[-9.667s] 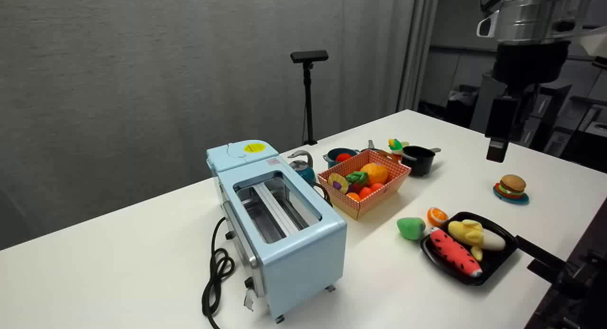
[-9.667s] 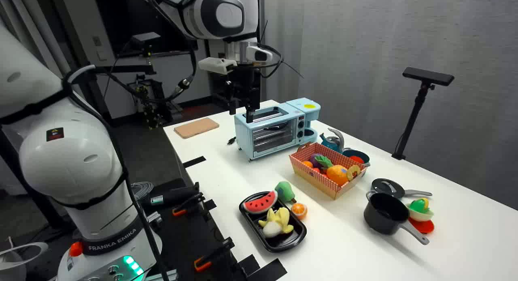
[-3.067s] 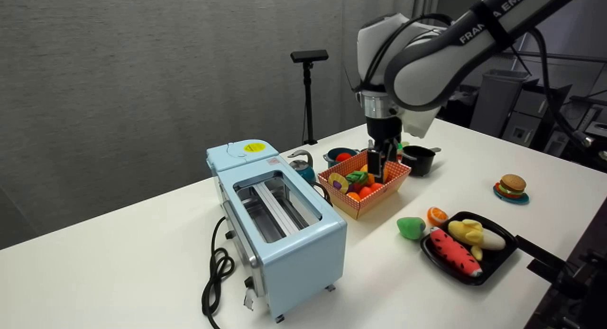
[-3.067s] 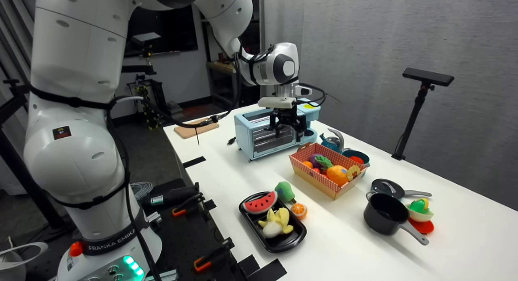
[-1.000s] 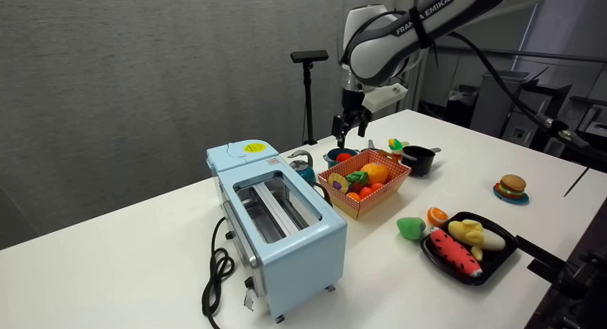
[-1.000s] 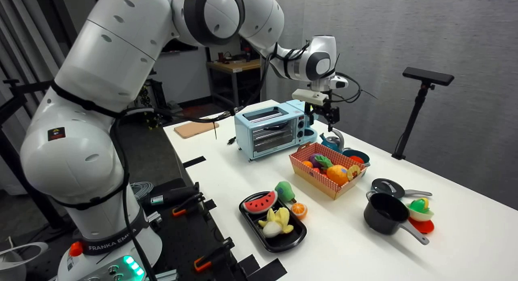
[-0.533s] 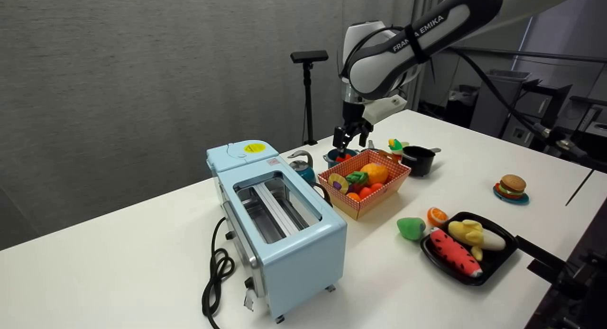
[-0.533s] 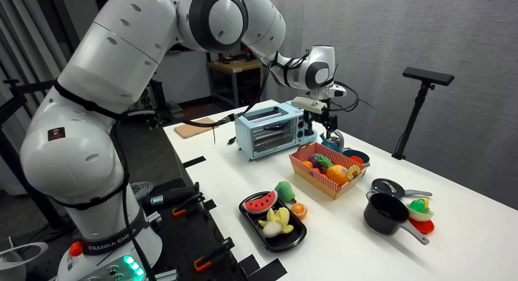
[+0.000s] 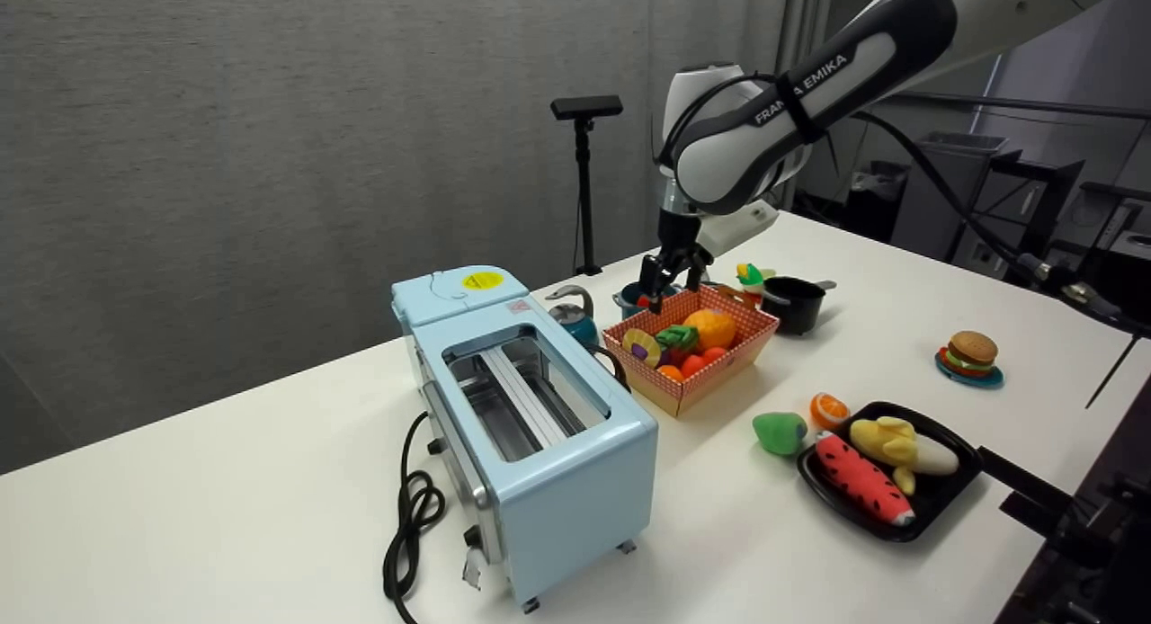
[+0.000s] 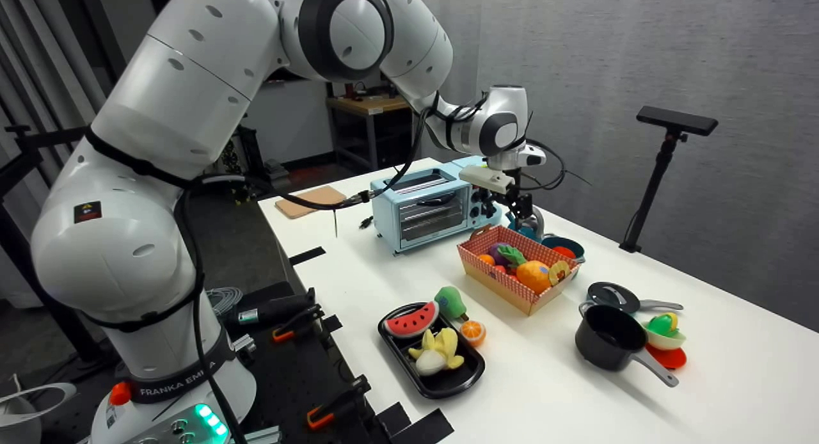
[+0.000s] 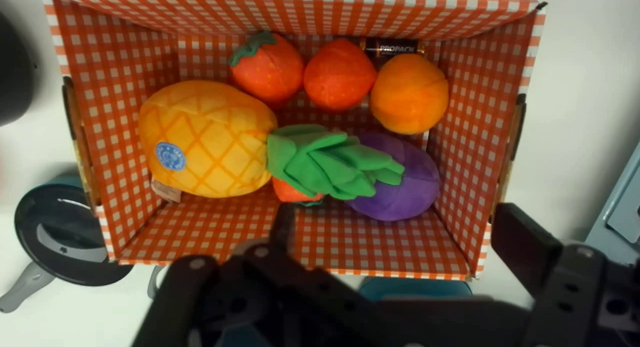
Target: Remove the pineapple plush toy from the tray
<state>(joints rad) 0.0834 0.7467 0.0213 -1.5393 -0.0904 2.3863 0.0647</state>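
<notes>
Wrist view: purple toy (image 11: pixel 417 184) partly behind the pineapple plush toy (image 11: pixel 255 149).

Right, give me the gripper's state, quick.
Gripper: open, fingers spread apart, holding nothing; the pineapple plush toy lies in the tray.

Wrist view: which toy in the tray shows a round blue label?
The pineapple plush toy, yellow and green-topped: the round blue label is on its body. In that view none shows on the red toys, orange toy or purple toy.

Pineapple toy (image 11: pixel 235 143) in tray (image 11: pixel 385 244)
</notes>
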